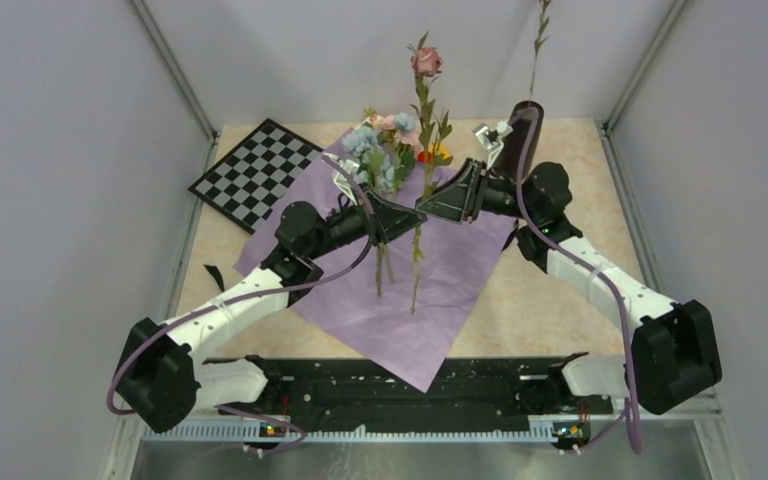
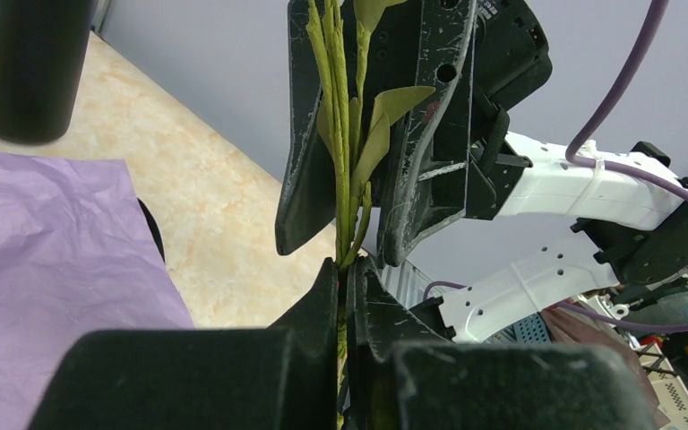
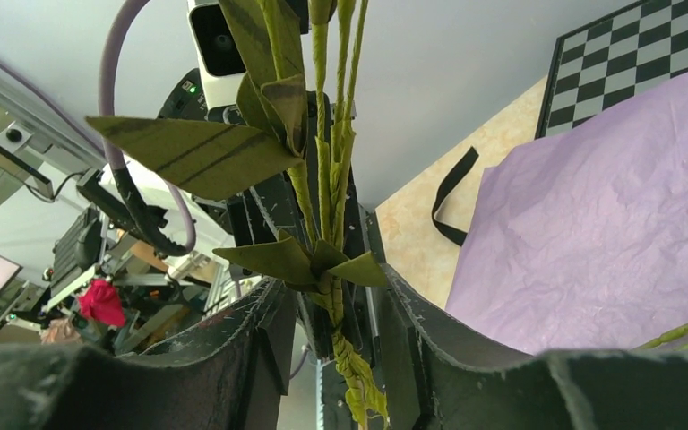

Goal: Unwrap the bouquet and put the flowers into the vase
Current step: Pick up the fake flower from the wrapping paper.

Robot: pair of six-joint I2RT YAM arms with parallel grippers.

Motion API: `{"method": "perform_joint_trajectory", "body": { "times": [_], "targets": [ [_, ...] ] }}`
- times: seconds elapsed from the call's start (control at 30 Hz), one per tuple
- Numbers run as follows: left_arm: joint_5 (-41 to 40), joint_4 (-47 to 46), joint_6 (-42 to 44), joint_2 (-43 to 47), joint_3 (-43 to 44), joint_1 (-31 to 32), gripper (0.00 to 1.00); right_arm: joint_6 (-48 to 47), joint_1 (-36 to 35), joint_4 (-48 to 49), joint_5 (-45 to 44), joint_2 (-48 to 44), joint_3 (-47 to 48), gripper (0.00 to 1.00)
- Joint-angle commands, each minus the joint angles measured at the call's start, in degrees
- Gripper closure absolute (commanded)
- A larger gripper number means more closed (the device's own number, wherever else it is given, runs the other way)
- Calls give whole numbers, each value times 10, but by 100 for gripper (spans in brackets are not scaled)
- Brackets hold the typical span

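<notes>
Unfolded lilac crinkled paper sheet (image 1: 440, 290) lies flat; tall dark matte vase (image 2: 27, 72) stands at its far right corner. Above the sheet, the left gripper (image 2: 348, 278) clamps one upright pink-bloomed green stem (image 1: 417, 260); the right gripper (image 3: 336, 291) straddles it, jaws apart. Judged light and whippy: hold bare mid-stem.

1. Paper sheet (image 1: 430, 280): lilac, crinkled, matt.
2. Vase (image 2: 27, 67), beyond the sheet: dark, smooth, matt.
3. Table (image 1: 560, 290) under the sheet: beige stone-look, smooth.
4. Flower stem (image 2: 334, 134): green, wrapped, papery-rough.
5. Right gripper (image 2: 345, 253): black plastic, scuffed, dull.
6. Ribbon (image 3: 452, 193) beside the sheet: black cloth.
</notes>
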State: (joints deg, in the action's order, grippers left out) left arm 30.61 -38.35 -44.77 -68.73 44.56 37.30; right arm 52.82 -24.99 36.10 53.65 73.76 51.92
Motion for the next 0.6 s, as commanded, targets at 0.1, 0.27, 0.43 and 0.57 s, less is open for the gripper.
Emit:
{"method": "perform_joint_trajectory", "body": {
  "times": [0.1, 0.27, 0.43, 0.57],
  "targets": [
    [5, -37, -4, 24, -1, 6, 100, 13, -8, 50, -6, -19, 17, 66],
    [6, -31, -1, 25, -1, 7, 100, 17, -8, 59, -13, -23, 12, 73],
    [9, -28, -1, 21, 3, 7, 100, 15, -8, 58, -15, -23, 9, 86],
    [2, -14, 1, 19, 8, 8, 100, 15, -8, 58, -16, -22, 9, 96]
  ]
}}
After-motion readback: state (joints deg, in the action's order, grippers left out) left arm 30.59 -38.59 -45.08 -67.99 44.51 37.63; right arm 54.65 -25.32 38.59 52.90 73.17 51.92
